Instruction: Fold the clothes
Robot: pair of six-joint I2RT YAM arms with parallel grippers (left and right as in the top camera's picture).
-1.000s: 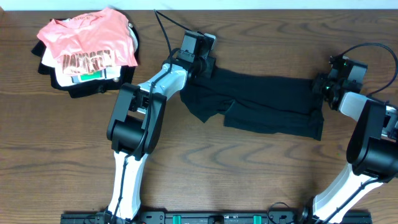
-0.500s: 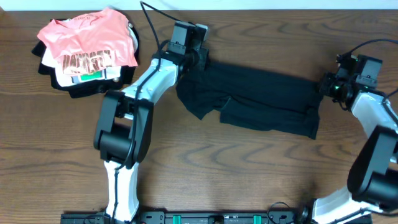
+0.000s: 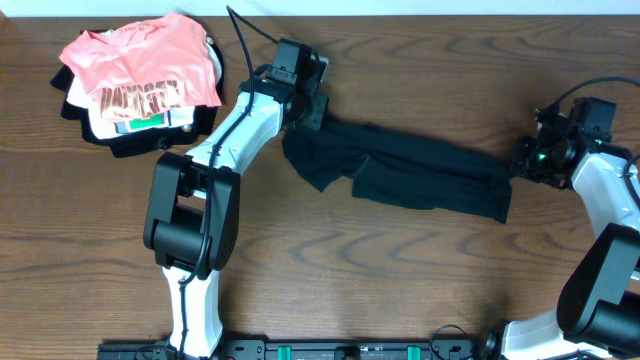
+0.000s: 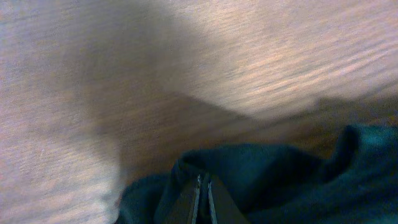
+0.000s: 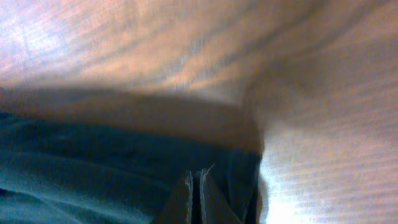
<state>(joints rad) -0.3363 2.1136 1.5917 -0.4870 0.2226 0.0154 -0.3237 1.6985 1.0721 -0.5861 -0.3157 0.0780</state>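
Note:
The clothes, one plain black garment, hang stretched in a long wrinkled band across the middle of the wooden table. My left gripper is shut on the band's back-left end. In the left wrist view, dark fabric bunches around the closed left gripper. My right gripper is shut on the right end. The right wrist view shows the right gripper pinching the cloth near its edge. A loose flap droops onto the table below the left end.
At the back left lies a pile: a salmon-pink shirt with dark lettering on top of a white folded garment with a green mark, dark cloth beneath. Cables trail from both wrists.
My left gripper has shifted left and my right gripper has moved toward the front. The black garment has been pulled longer, narrower and tauter between them.

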